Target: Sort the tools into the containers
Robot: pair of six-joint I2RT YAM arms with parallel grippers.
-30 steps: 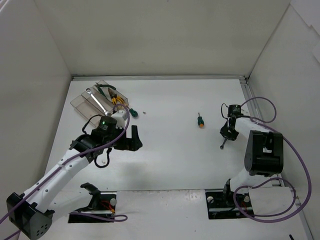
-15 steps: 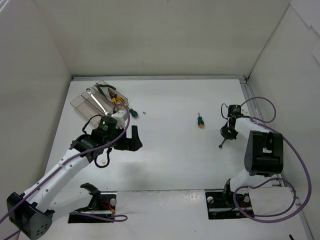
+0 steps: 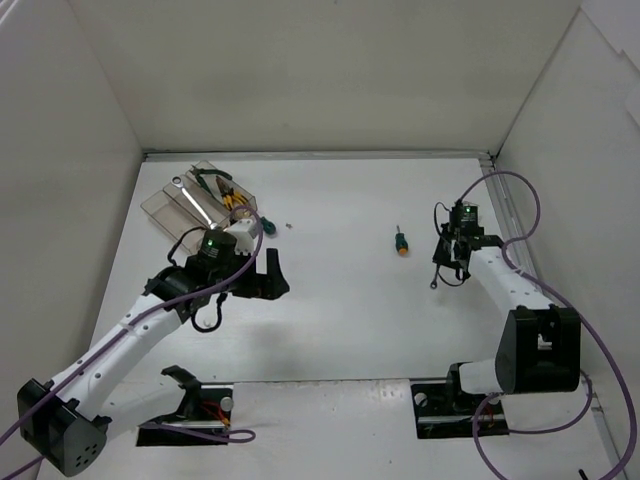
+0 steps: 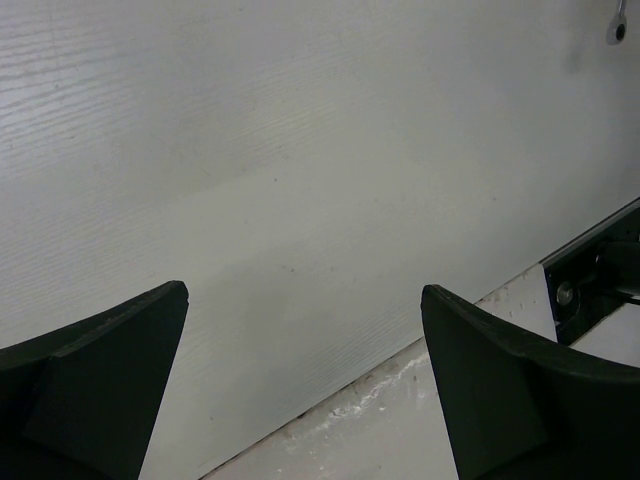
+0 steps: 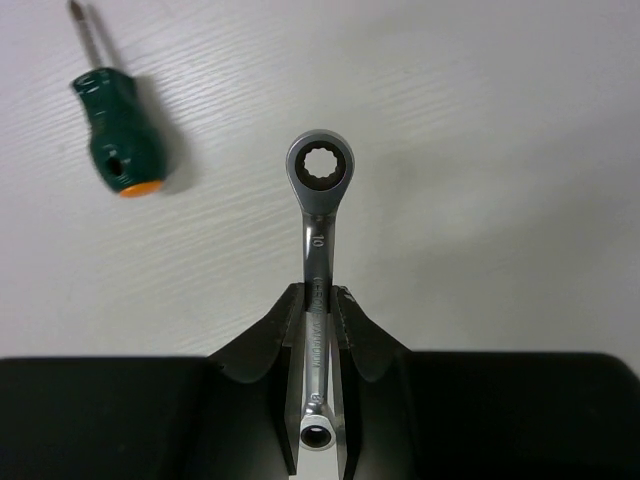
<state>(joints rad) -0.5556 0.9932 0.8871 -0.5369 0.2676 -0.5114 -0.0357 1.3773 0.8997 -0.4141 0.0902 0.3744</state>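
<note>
My right gripper (image 5: 318,300) is shut on a silver ring wrench (image 5: 318,200), whose shaft runs between the jaws with the ring end sticking out ahead. In the top view the right gripper (image 3: 447,262) holds the wrench (image 3: 436,280) above the table's right side. A stubby green screwdriver (image 3: 401,241) with an orange cap lies just left of it, the same screwdriver (image 5: 118,140) showing in the right wrist view. The clear containers (image 3: 160,205) at the back left hold a silver wrench (image 3: 192,204), yellow-handled pliers (image 3: 236,200) and green-handled pliers (image 3: 211,179). My left gripper (image 3: 274,276) (image 4: 304,292) is open over bare table.
A green-handled screwdriver (image 3: 265,224) lies beside the containers, with a small dark speck (image 3: 288,224) to its right. White walls close in the table on three sides. The arm bases (image 3: 450,400) stand at the near edge.
My right gripper has shut on the wrench, lifted it off the table and carried it a little left. The left gripper has drifted slightly to the right, still open.
</note>
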